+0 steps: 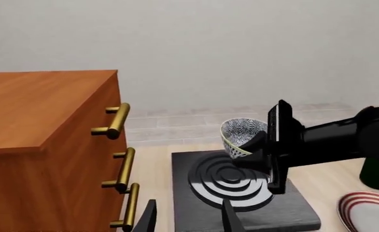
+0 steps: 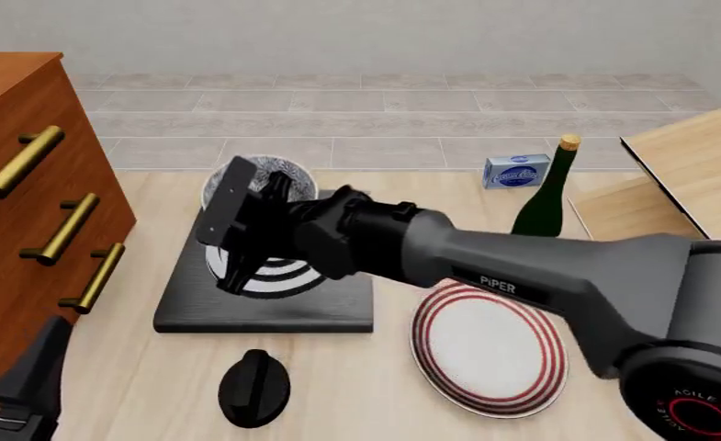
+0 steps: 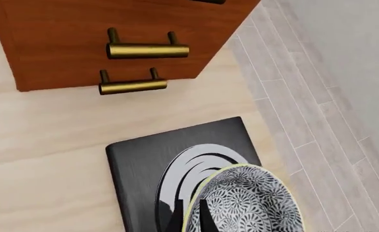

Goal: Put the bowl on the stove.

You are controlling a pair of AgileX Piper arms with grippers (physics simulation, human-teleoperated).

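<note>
The speckled bowl point(image 2: 265, 175) hangs tilted just above the back of the stove point(image 2: 213, 308), over the ringed burner. My right gripper point(image 2: 260, 197) is shut on the bowl's rim, and the arm reaches across from the right. In the left wrist view the bowl point(image 1: 239, 129) hangs over the stove point(image 1: 292, 212) in the right gripper point(image 1: 252, 144). In the right wrist view the bowl point(image 3: 250, 203) covers part of the stove point(image 3: 141, 159). My left gripper point(image 2: 29, 386) is open and empty at the near left, in front of the cabinet.
A wooden cabinet point(image 2: 17, 184) with brass handles stands left of the stove. A black knob point(image 2: 253, 386) lies in front of the stove. A red-ringed white plate point(image 2: 489, 344) lies to its right. Further back stand a green bottle point(image 2: 544, 197) and a blue box point(image 2: 516, 171).
</note>
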